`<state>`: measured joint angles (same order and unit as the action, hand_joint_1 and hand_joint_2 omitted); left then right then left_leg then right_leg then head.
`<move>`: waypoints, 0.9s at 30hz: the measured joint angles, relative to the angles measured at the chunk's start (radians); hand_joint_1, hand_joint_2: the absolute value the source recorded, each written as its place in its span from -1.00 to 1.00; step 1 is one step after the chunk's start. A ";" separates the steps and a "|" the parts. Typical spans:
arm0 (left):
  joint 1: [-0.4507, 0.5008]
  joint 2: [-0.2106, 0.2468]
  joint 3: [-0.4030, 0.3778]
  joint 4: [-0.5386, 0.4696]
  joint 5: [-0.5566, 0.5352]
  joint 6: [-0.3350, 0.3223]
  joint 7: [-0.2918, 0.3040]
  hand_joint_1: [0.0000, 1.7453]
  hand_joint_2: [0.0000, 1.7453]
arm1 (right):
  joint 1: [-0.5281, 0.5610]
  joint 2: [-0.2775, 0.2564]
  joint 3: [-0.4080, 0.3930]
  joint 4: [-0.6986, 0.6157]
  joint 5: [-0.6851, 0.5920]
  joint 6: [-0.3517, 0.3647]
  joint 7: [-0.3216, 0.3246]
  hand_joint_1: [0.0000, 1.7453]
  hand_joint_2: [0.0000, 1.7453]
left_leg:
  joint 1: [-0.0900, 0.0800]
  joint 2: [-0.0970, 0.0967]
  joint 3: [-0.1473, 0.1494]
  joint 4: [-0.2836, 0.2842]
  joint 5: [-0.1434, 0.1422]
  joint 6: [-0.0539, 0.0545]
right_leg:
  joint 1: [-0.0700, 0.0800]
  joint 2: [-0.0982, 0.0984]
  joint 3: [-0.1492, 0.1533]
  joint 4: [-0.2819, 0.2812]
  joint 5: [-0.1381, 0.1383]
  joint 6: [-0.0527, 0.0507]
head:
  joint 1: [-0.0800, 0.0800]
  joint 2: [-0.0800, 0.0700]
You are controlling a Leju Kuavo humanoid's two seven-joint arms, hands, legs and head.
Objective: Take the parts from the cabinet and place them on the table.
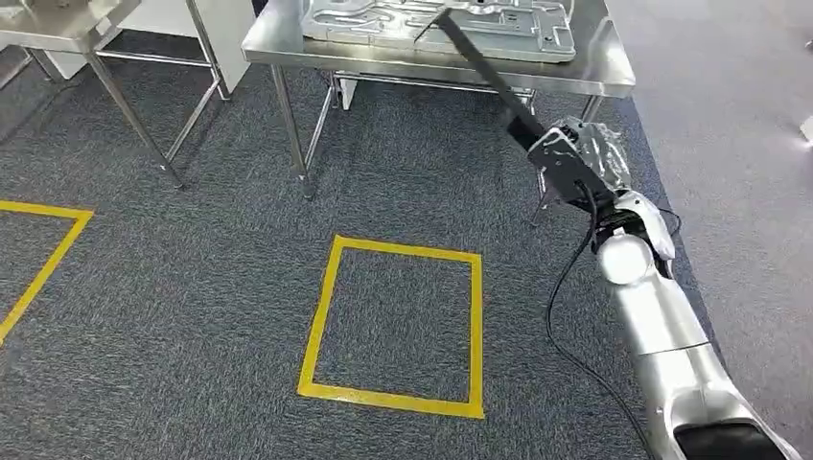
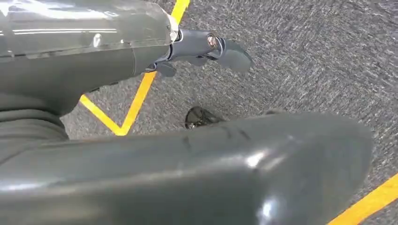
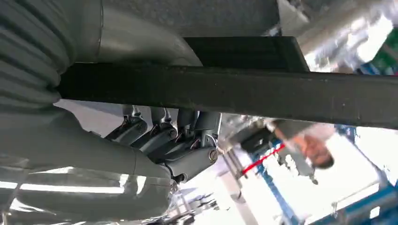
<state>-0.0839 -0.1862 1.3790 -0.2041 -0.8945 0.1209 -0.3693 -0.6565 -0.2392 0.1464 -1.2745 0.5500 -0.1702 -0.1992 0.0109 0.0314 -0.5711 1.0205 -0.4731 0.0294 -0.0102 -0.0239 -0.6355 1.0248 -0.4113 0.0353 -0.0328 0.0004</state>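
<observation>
Honestly nothing readable anywhere here, no text, labels, brand names or numbers. Closest thing to a sign is the yellow tape square [image 1: 393,326] marked out on the carpet [image 1: 192,287], plus part of another yellow tape outline [image 1: 43,259] off to the side. No lettering on either.

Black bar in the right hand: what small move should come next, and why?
Probably lower it flat. The right hand grips the black bar, whose far end already reaches over the metal tray on the steel table, so it seems close to set down.
</observation>
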 joint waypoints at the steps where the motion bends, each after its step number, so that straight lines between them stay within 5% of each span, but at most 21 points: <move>1: 0.001 0.001 0.000 0.000 -0.002 0.000 0.002 -1.00 -1.00 | -0.002 0.000 -0.010 -0.002 -0.011 -0.014 -0.005 1.00 1.00 | -0.008 0.001 -0.001 0.002 -0.004 -0.006 | 0.009 -0.005 0.009 -0.011 -0.010 -0.006 | 0.000 0.000; 4: 0.004 0.003 0.000 0.000 -0.006 0.006 0.011 -1.00 -1.00 | 0.006 0.000 -0.032 -0.011 -0.047 -0.040 -0.005 1.00 1.00 | -0.006 0.014 0.011 -0.009 -0.008 -0.021 | 0.011 0.011 0.009 -0.010 -0.016 -0.019 | 0.000 0.000; 5: 0.003 0.004 0.000 0.000 -0.008 0.008 0.012 -1.00 -1.00 | 0.009 -0.001 -0.038 -0.016 -0.066 -0.044 -0.004 1.00 1.00 | -0.011 0.013 0.015 -0.007 -0.014 -0.029 | -0.001 0.015 0.022 -0.023 -0.011 -0.028 | 0.000 0.000; 6: 0.004 0.005 -0.001 0.000 -0.010 0.010 0.014 -1.00 -1.00 | 0.012 0.000 -0.041 -0.021 -0.080 -0.050 -0.004 1.00 1.00 | -0.007 -0.004 0.011 0.011 -0.023 -0.034 | -0.003 0.017 0.029 -0.029 -0.012 -0.031 | 0.000 0.000; 9: 0.006 0.006 -0.001 0.000 -0.015 0.019 0.024 -1.00 -1.00 | 0.012 0.000 -0.045 -0.024 -0.119 -0.062 -0.005 1.00 1.00 | -0.005 -0.022 -0.105 0.228 -0.120 -0.038 | -0.002 0.024 0.038 -0.029 -0.023 -0.046 | 0.000 0.000; 10: 0.007 0.006 -0.001 0.000 -0.015 0.022 0.026 -1.00 -1.00 | 0.016 0.000 -0.045 -0.024 -0.128 -0.062 -0.005 1.00 1.00 | -0.005 -0.023 -0.149 0.299 -0.137 -0.039 | 0.000 0.029 0.041 -0.028 -0.027 -0.047 | -0.001 0.000; 11: 0.008 0.006 -0.001 0.000 -0.015 0.024 0.027 -1.00 -1.00 | 0.019 0.000 -0.045 -0.024 -0.132 -0.062 -0.004 1.00 1.00 | -0.005 -0.023 -0.170 0.319 -0.123 -0.038 | 0.000 0.034 0.047 -0.027 -0.031 -0.046 | -0.001 0.000; 12: 0.010 0.006 -0.001 0.000 -0.016 0.026 0.029 -1.00 -1.00 | 0.020 0.000 -0.045 -0.024 -0.137 -0.062 -0.003 1.00 1.00 | -0.005 -0.023 -0.163 0.286 -0.086 -0.038 | 0.000 0.040 0.053 -0.026 -0.037 -0.045 | 0.000 0.000; 15: 0.011 0.008 -0.002 0.000 -0.017 0.029 0.029 -1.00 -1.00 | 0.017 0.000 -0.045 -0.024 -0.145 -0.061 0.004 1.00 1.00 | -0.005 -0.027 -0.065 0.037 0.063 -0.027 | 0.000 0.048 0.075 -0.020 -0.059 -0.036 | 0.000 0.000; 19: 0.009 0.009 -0.004 0.000 -0.020 0.031 0.032 -1.00 -1.00 | -0.003 0.000 -0.041 -0.018 -0.141 -0.063 0.033 1.00 1.00 | -0.012 -0.036 -0.053 0.010 0.036 -0.010 | 0.002 0.056 0.067 -0.017 -0.065 -0.015 | 0.000 0.000; 21: 0.008 0.010 -0.006 0.000 -0.022 0.031 0.029 -1.00 -1.00 | -0.016 -0.001 -0.036 -0.016 -0.125 -0.073 0.047 1.00 1.00 | -0.001 -0.035 -0.038 -0.004 0.038 0.000 | 0.001 0.048 0.071 -0.006 -0.079 -0.004 | 0.000 0.000; 22: 0.008 0.010 -0.006 0.000 -0.024 0.031 0.028 -1.00 -1.00 | -0.029 -0.002 -0.030 -0.014 -0.120 -0.080 0.050 1.00 1.00 | 0.000 -0.034 -0.032 -0.007 0.035 0.006 | 0.001 0.037 0.050 0.038 -0.100 0.001 | 0.000 0.000; 25: 0.008 0.010 -0.007 0.000 -0.030 0.030 0.029 -1.00 -1.00 | -0.054 -0.002 -0.017 -0.005 -0.111 -0.112 0.056 1.00 1.00 | 0.000 -0.034 -0.023 -0.007 0.025 0.010 | -0.004 0.031 -0.088 0.273 -0.185 0.013 | 0.000 0.000; 26: 0.009 0.010 -0.008 0.000 -0.032 0.030 0.029 -1.00 -1.00 | -0.060 -0.002 -0.013 0.000 -0.102 -0.116 0.057 1.00 1.00 | 0.000 -0.034 -0.018 -0.007 0.020 0.010 | -0.005 0.030 -0.116 0.305 -0.177 0.013 | 0.000 0.000; 27: 0.009 0.010 -0.008 0.000 -0.034 0.030 0.032 -1.00 -1.00 | -0.070 -0.002 -0.003 0.008 -0.093 -0.116 0.060 1.00 1.00 | 0.000 -0.034 -0.009 -0.006 0.014 0.009 | -0.006 0.029 -0.118 0.284 -0.141 0.013 | 0.000 0.000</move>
<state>-0.0748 -0.1766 1.3707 -0.2041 -0.9281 0.1507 -0.3369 -0.7267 -0.2407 0.1430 -1.2662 0.4566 -0.2857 -0.1393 0.0106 -0.0027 -0.5803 1.0141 -0.4588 0.0381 -0.0166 0.0049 -0.7540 1.3093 -0.5522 0.0484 -0.0328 0.0004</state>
